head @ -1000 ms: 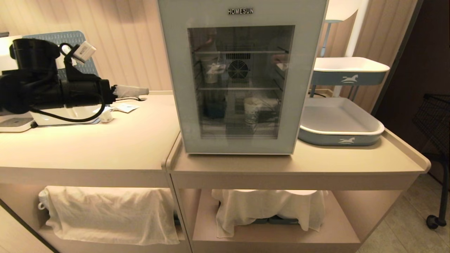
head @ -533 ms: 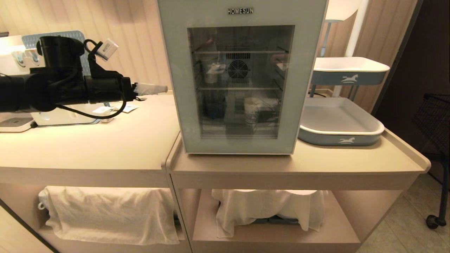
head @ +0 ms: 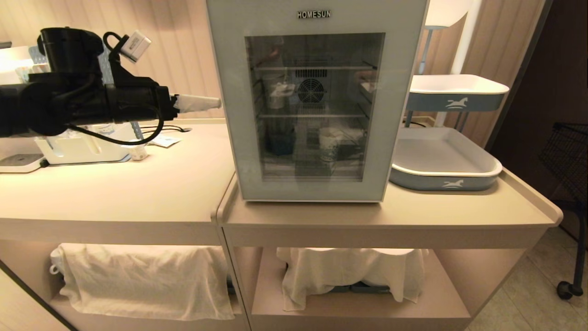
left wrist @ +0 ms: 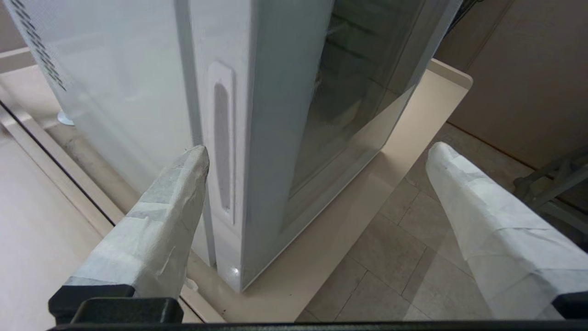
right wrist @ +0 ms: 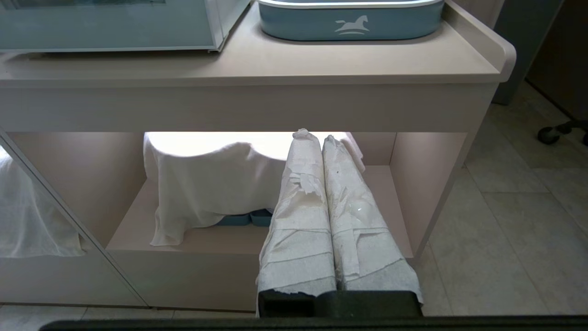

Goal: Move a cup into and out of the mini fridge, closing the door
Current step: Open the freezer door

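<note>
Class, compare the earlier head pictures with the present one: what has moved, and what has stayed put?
The left gripper, fingers open and empty, moved rightward and up toward the mini fridge side. The door stayed shut, the cup stayed inside, and the right gripper hangs shut below the counter.

The white mini fridge (head: 317, 101), lettered HOMESUN, stands upright on the counter (head: 183, 184). Its door (head: 229, 115), a pale grey frame around dark glass, is shut. Behind the glass the cup (head: 329, 143) stands upright on the lower wire shelf.
</note>
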Motion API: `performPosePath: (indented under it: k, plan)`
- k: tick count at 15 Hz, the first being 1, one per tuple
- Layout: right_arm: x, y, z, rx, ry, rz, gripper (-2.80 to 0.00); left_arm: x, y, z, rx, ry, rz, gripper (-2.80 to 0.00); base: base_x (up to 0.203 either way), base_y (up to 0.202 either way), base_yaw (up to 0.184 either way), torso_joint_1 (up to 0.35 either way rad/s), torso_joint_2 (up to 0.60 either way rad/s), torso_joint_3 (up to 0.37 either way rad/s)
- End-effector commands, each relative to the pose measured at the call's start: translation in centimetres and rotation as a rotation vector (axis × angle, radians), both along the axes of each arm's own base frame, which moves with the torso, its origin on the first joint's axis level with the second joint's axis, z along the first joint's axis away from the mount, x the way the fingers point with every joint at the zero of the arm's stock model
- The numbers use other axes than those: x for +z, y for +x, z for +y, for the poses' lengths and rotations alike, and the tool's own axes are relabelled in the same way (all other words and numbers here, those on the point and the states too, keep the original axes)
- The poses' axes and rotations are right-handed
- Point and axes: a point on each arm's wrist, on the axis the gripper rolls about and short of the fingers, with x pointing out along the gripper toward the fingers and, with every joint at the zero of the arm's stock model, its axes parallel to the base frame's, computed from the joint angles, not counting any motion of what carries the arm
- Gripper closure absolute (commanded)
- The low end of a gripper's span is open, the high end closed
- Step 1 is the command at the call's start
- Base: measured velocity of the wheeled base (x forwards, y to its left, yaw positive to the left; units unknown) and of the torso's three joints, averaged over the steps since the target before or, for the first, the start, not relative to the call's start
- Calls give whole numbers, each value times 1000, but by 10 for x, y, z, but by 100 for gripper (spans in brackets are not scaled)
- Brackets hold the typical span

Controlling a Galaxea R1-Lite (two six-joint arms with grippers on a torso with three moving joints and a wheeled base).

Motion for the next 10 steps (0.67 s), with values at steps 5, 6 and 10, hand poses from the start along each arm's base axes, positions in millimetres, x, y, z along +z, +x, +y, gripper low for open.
performPosePath:
  k: [5, 6, 10]
  plan:
    - [0, 0, 0, 1, -1, 0, 0, 10, -10, -8, -22, -1, -28, -280, 0, 0, 0, 0, 0, 0]
    - [0, 0, 0, 1, -1, 0, 0, 10, -10, -8, -22, -1, -29, -280, 0, 0, 0, 0, 0, 0]
    - [0, 0, 0, 1, -1, 0, 0, 13, -16, -13, -37, -2, -34, -280, 0, 0, 0, 0, 0, 0]
